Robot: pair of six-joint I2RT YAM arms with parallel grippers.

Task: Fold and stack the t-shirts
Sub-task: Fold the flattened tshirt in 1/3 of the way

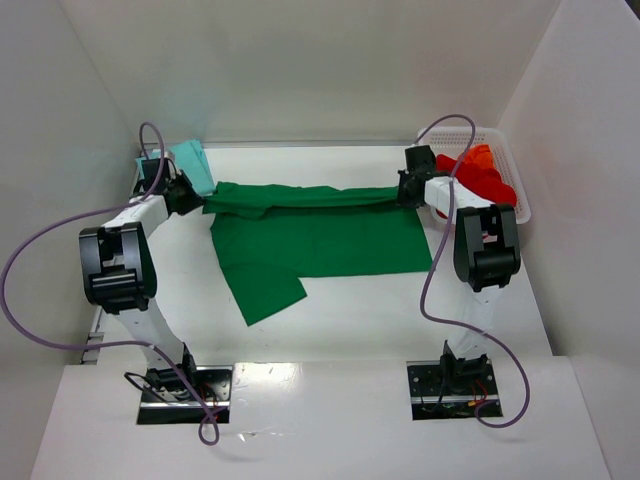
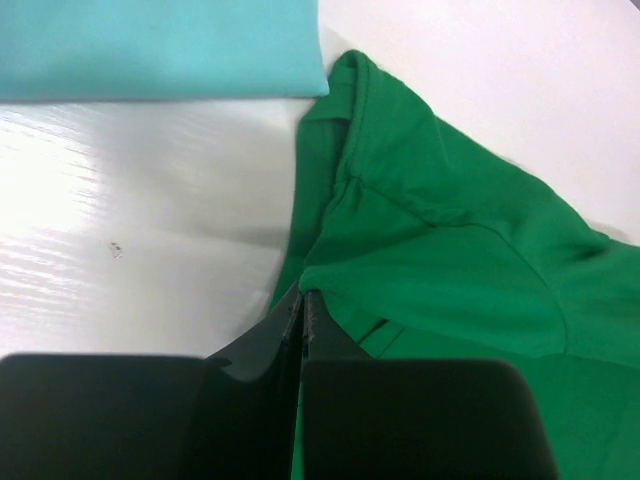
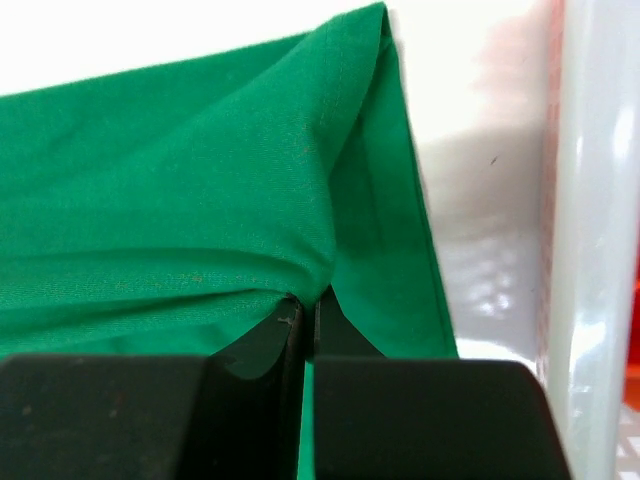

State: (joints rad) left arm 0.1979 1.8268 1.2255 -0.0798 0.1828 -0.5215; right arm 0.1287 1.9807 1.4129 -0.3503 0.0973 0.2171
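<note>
The green t-shirt [image 1: 320, 245] lies in the middle of the worktop [image 1: 330, 330]. Most of its body is flat, and one sleeve pokes out at its near-left corner. Its far edge is lifted off the surface and drawn into a taut band between the two arms.

The left gripper [image 2: 302, 300] is clenched on the left end of that band. Its wrist view shows the fingers pressed together with a fold of green cloth pinched between them. The right gripper [image 3: 305, 305] is clenched on the right end in the same way, with green cloth gathered into its closed tips.

Just beyond the green shirt's far-left corner sits the teal t-shirt [image 1: 192, 165]. It is a small, straight-edged rectangle lying flat, so it looks already folded and would serve as the base of the stack. Beyond the green shirt's far-right corner stands a white basket [image 1: 522, 200]. The red t-shirts [image 1: 480, 172] are bunched loosely inside it, and how many there are cannot be told.

Judging by this, the task is early. One shirt appears folded, and the green one is in the middle of a fold, with its far edge held up, already carried a little way over the body. The sleeve, any further folds and the placing onto the teal shirt all remain. The red shirts have not yet been taken out, spread or folded.
</note>
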